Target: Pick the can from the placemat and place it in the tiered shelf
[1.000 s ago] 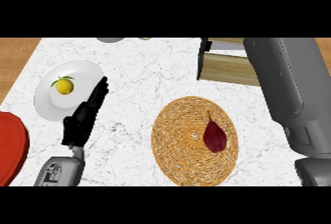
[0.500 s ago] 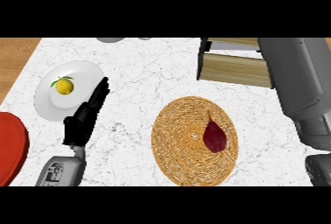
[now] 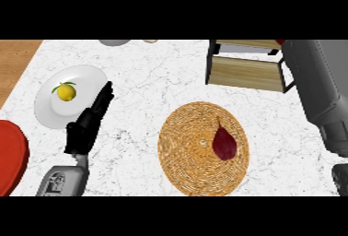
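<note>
A round woven placemat [image 3: 197, 161] lies at the counter's middle, and the only thing on it is a dark red, teardrop-shaped object [image 3: 225, 142]; no can shows on the mat. The wooden tiered shelf [image 3: 248, 73] with a dark frame stands at the back right. A small red sliver [image 3: 280, 41] shows at the top edge by the shelf's far corner; I cannot tell what it is. My right forearm [image 3: 319, 87] runs up the right side past the shelf, its hand out of view. My left hand [image 3: 88, 124] lies open on the counter at the left, fingers straight.
A white plate [image 3: 85, 76] with a lemon [image 3: 66, 91] sits at the back left, just beyond my left fingertips. A red plate [image 3: 9, 156] pokes in at the left edge. A grey bowl [image 3: 114, 42] and a small beige thing [image 3: 150, 41] touch the top edge.
My right forearm has swung to the right, uncovering most of the shelf. The left hand and the things on the counter have not moved.
</note>
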Available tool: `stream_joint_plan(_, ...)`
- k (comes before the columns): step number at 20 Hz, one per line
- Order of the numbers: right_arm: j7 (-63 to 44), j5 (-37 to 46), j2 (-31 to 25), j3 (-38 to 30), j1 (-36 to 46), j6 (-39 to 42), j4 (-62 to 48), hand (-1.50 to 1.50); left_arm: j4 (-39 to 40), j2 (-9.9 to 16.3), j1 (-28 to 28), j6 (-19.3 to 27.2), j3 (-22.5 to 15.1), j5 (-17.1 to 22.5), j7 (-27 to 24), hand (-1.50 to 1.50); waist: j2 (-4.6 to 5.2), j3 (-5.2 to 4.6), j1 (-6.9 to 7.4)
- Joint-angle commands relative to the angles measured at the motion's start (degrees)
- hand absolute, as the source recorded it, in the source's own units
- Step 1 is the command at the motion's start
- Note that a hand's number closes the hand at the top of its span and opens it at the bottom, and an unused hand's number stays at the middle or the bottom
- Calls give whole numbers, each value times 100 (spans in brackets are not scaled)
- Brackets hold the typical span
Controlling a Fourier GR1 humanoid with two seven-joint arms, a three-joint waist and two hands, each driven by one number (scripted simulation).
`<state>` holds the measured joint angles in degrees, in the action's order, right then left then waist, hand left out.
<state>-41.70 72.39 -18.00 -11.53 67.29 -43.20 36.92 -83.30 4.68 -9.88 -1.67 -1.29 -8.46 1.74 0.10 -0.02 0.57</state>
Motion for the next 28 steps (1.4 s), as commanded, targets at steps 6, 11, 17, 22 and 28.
stream_joint_plan(6,116,-791,296,-283,-1,-178,710,-150,94,-140,-110,159,-38,-119,-16,0,-11,2,-25)
stream_joint_plan(11,790,-1553,165,-281,-305,234,1232,-150,-7,-41,29,46,-20,-98,-13,0,-15,3,-33)
stream_joint_plan(17,259,-1621,11,-441,-167,157,2005,-150,-192,9,232,-39,55,26,16,0,-34,0,-45)
stream_joint_plan(22,124,-1932,-246,-862,-229,-144,2801,-150,5,-73,84,52,58,-24,-79,0,-50,1,-123)
stream_joint_plan(28,-1133,-1855,-881,-1355,-665,978,4047,-150,97,17,55,85,232,18,-132,0,-116,-3,-302)
